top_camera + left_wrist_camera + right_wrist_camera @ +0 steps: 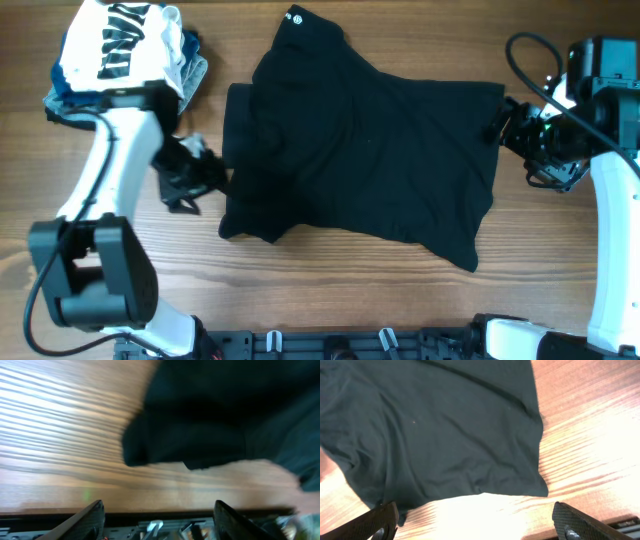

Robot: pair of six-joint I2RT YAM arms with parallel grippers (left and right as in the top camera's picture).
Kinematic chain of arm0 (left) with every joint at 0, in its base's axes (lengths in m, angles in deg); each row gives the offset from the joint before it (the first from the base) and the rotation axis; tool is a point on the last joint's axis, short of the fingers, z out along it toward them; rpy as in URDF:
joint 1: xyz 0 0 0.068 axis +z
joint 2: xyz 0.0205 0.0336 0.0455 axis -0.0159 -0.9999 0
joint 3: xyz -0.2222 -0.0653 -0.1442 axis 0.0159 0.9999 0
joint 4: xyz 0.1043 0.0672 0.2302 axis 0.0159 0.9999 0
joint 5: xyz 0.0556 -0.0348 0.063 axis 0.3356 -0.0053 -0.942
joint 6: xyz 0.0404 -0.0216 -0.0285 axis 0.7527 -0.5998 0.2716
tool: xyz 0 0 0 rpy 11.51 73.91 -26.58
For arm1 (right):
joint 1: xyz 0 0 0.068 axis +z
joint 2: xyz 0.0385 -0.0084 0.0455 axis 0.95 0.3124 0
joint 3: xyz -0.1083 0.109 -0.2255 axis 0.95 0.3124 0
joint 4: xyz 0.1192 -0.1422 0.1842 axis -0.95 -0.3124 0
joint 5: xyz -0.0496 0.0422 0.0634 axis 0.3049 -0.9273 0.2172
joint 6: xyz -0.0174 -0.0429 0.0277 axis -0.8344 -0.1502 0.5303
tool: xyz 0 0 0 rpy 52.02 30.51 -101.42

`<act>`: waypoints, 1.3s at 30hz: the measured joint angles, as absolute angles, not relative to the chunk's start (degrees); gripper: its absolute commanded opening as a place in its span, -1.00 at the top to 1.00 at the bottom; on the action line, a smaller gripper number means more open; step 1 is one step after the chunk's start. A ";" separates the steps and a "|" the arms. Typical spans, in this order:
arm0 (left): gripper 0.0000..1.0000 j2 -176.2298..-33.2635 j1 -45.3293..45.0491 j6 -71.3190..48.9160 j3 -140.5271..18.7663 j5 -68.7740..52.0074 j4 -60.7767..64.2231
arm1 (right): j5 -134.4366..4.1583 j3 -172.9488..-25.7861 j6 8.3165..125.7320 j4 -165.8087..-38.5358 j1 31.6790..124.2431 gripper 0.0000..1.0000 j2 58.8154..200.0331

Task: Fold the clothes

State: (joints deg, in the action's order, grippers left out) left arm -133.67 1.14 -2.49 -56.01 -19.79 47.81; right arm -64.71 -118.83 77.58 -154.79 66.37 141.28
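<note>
Rail point(330, 345) at near edge is cut off by the frame. L hand point(205, 175) has fingers spread, nothing btwn them, just beside the shirt's point(360, 150) left edge. Its wrist view is blurred and shows only a dark fabric lobe on the surface point(330, 290). R hand point(503, 125) is also released, at the shirt's right edge. Shirt lies rumpled mid-surface, left side doubled over, so that sleeve can't be made out. Neck label point(296, 17) is at the far edge, too small to read. Far left: white garment point(125, 40) w/ black lettering, partly covered by L arm point(105, 165), lying over denim point(62, 80) that's mostly hidden.
</note>
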 measured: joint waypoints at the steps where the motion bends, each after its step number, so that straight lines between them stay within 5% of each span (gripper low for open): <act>1: -0.30 -133.65 -0.22 -2.64 -55.24 -19.68 47.66 | -64.52 -118.35 77.76 -154.31 66.37 -1.00 141.30; 7: -0.23 -133.59 -11.10 -3.17 -48.55 -19.36 45.84 | -64.28 -115.22 77.76 -150.29 66.37 -0.99 141.30; 14: -0.39 -133.11 -24.65 -4.31 -42.94 -21.45 33.60 | -64.30 -114.00 77.49 -148.59 66.37 -0.99 141.37; 36: -0.18 -134.11 -23.08 -8.41 -36.93 -36.84 19.13 | -64.30 -114.00 77.34 -147.58 66.37 -0.99 141.37; 39: 0.05 -132.76 -23.12 -9.92 -34.54 -36.38 14.24 | -64.30 -114.00 77.32 -147.41 66.37 -1.00 141.37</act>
State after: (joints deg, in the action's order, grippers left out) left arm -132.76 -23.12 -9.92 -34.54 -36.38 14.24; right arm -64.30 -114.00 77.32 -147.41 66.37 141.37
